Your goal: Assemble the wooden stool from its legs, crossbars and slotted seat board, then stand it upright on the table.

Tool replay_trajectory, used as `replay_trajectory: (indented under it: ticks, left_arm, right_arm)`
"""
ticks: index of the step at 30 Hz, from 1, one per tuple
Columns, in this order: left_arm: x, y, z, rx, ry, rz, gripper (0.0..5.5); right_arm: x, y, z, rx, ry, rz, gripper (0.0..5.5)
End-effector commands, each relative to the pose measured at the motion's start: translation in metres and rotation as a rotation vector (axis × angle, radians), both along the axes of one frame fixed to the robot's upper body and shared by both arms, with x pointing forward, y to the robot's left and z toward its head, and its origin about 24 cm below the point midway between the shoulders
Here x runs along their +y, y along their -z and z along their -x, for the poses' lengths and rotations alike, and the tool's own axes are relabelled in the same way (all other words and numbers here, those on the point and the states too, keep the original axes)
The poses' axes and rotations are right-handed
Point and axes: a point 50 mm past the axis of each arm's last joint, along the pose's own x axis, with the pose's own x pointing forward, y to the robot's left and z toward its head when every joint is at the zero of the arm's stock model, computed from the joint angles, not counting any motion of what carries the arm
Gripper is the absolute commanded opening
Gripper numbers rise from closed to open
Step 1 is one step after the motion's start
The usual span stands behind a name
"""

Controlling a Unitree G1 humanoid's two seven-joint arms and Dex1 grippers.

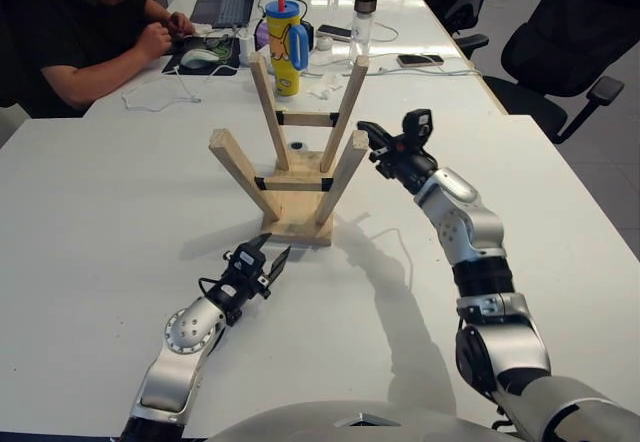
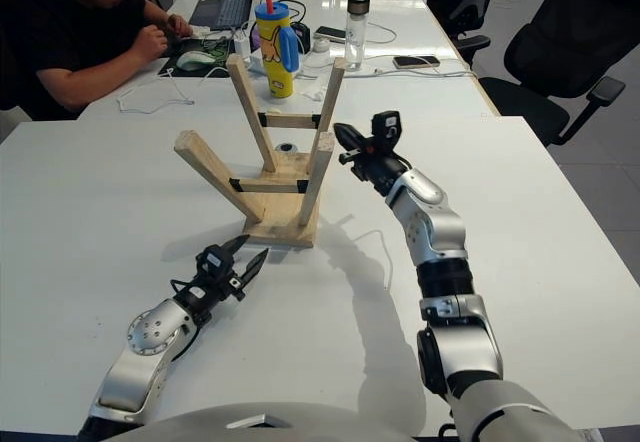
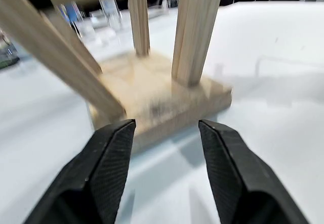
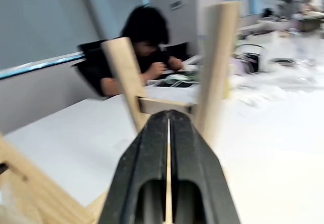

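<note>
Lowest in the left eye view, at lower left of centre, the left gripper (image 1: 275,247) hangs just above the counter (image 1: 100,222) with its two black fingers (image 3: 109,158) spread apart and nothing between them. It points at the near edge of the seat board (image 1: 300,226), close to it but not touching.

At mid-frame the stool (image 1: 300,177) sits upside down on the white counter, its seat board flat on the surface and its four legs sticking upward. Two far legs (image 1: 265,97) rise toward the top of the frame and lean slightly apart, joined by a crossbar (image 1: 306,119) with dark ends. Two near legs splay outward, one (image 1: 240,170) slanting to the left and one (image 1: 345,174) to the right, with a second crossbar (image 1: 293,184) between them low down.

Right of the stool, the right gripper (image 1: 368,134) is raised level with the top of the right near leg, just beside it; whether it touches the wood cannot be told. Its fingers (image 4: 152,153) are pressed together, holding nothing.

Beyond the stool, toward the top of the frame, stand a yellow cup (image 1: 285,50) with a blue handle, a clear bottle (image 1: 364,24), a laptop (image 1: 224,8) and a phone (image 1: 418,60).
</note>
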Motion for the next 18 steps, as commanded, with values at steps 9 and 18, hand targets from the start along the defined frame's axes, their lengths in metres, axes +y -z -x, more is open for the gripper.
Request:
replay_trajectory:
  ticks: [9,18]
  left_arm:
    - [0.024,0.036,-0.027,0.289,-0.075,-0.233,2.35]
    - [0.016,0.03,-0.036,0.24,-0.164,-0.201,2.35]
  right_arm:
    - [0.056,0.013,0.034,-0.036,-0.531,0.089,0.02]
    - [0.063,0.057,0.043,0.136,-0.205,0.072,0.02]
